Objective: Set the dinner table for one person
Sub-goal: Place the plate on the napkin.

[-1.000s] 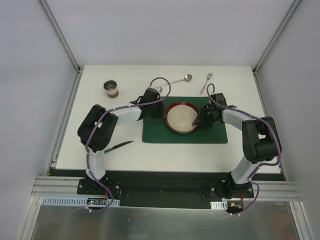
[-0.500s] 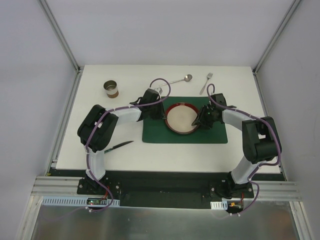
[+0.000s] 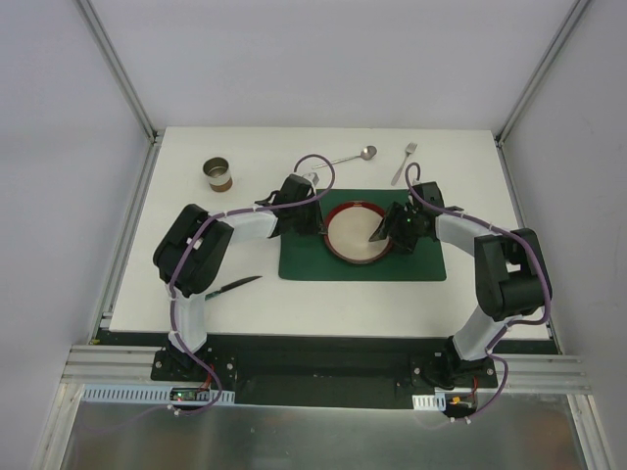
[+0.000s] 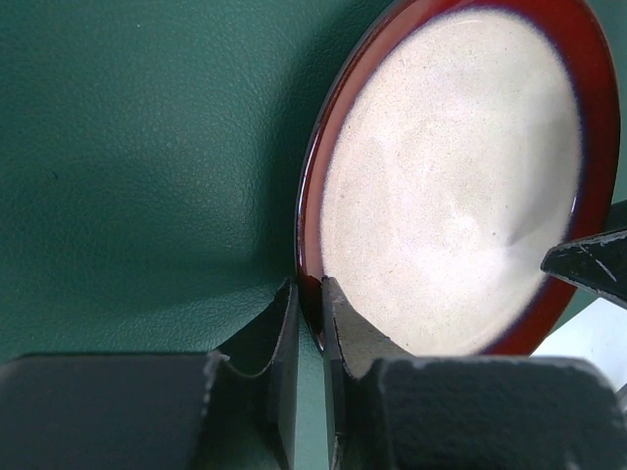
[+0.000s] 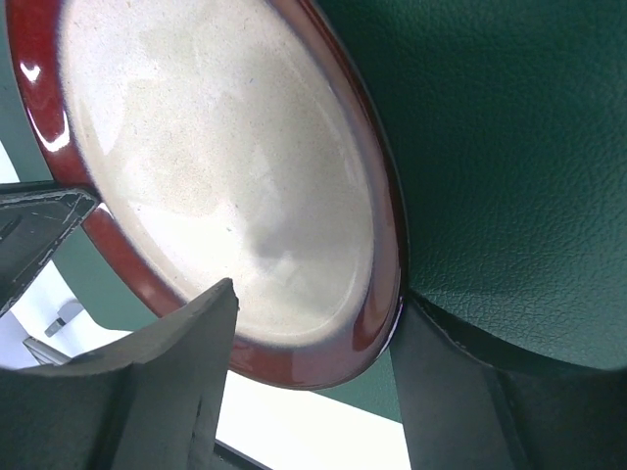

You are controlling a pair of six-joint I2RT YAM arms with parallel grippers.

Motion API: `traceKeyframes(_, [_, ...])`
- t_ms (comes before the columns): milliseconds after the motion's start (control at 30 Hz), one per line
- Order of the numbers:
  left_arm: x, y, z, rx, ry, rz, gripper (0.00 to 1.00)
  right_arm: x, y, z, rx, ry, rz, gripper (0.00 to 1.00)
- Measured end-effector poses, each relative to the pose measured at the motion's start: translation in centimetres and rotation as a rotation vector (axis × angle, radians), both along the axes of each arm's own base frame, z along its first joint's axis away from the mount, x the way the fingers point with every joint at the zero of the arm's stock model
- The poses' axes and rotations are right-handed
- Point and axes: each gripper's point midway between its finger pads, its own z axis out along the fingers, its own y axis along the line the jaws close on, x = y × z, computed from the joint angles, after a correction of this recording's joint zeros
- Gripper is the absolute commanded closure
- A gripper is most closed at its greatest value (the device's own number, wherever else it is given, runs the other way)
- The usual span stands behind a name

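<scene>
White matte dinner table (image 3: 294, 304) fills the enclosure, with metal rails (image 3: 132, 235) at its edges and pale walls (image 3: 323, 59) around. Green placemat (image 3: 299, 257) at centre carries a red-rimmed plate (image 3: 353, 235). The left gripper (image 4: 309, 294) is pinched tight on the plate's left rim. The right gripper (image 5: 315, 294) is spread wide astride the right rim. Cup (image 3: 217, 174), spoon (image 3: 348, 157) and fork (image 3: 404, 163) lie far; knife (image 3: 233, 286) near left.

Plate (image 3: 357, 231): glossy red rim, thin dark violet-blue inner ring, cream centre with fine speckle.
Placemat (image 3: 304, 262): dark green, leather-like grain.
Tabletop (image 3: 470, 166): plain matte white.
Cup (image 3: 217, 174): grey metallic, brown band.
Spoon (image 3: 349, 157), fork (image 3: 404, 163): silver.
</scene>
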Motion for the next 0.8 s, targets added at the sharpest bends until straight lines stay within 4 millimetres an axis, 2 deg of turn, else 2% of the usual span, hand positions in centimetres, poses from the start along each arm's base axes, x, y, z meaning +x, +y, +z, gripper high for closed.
traceKeyframes(333, [-0.4,-0.3,0.0,-0.014,0.008,-0.026,0.8,0.2,-0.5,0.1,-0.017,-0.01,-0.009,0.36])
traceKeyframes(633, [-0.6,-0.6,0.2,-0.028,0.012,-0.042,0.8,0.1,-1.1,0.2,-0.044,-0.012,-0.017,0.36])
traceKeyframes(800, [-0.6,-0.6,0.2,-0.028,0.012,-0.042,0.8,0.1,-1.6,0.9,-0.07,-0.032,-0.026,0.35])
